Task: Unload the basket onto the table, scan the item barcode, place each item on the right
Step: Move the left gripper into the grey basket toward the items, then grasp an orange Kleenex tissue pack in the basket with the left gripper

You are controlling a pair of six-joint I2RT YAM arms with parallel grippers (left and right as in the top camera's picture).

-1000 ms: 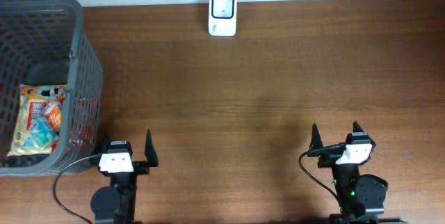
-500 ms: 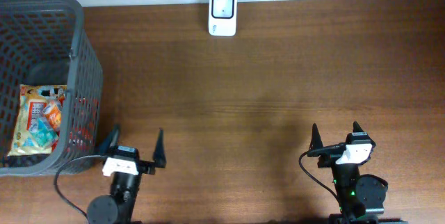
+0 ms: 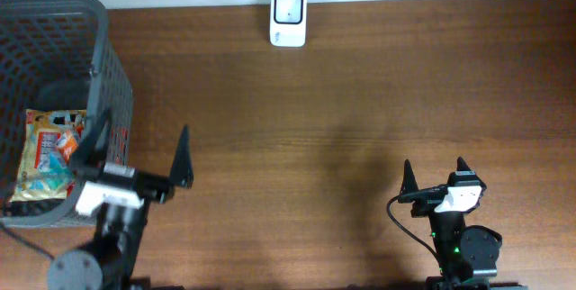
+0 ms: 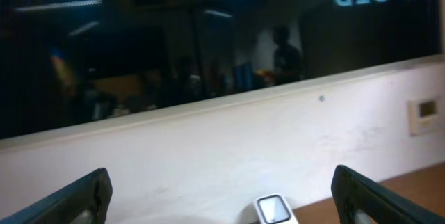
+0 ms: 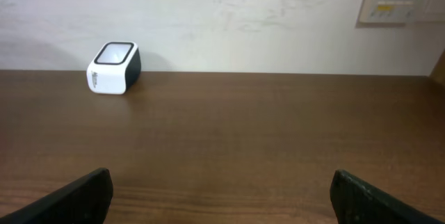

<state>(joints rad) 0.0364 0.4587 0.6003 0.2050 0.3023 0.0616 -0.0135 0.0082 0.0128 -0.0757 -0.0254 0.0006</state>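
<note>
**Several packets in the basket, both grippers wide**

I see several snack packets (image 3: 45, 153) lying in the single grey basket (image 3: 115, 74) at the table's (image 3: 360, 92) left end. My left gripper (image 3: 139, 143) hangs over the basket's near corner, jaws wide, empty. One white scanner (image 3: 289, 5) sits at the far edge. My right gripper (image 3: 435, 171) is wide and empty too.

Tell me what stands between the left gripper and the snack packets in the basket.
The basket's right mesh wall stands between the left gripper and the snack packets, which lie on the basket floor. From above, nothing visible covers the packets, and the basket top is open.
</note>
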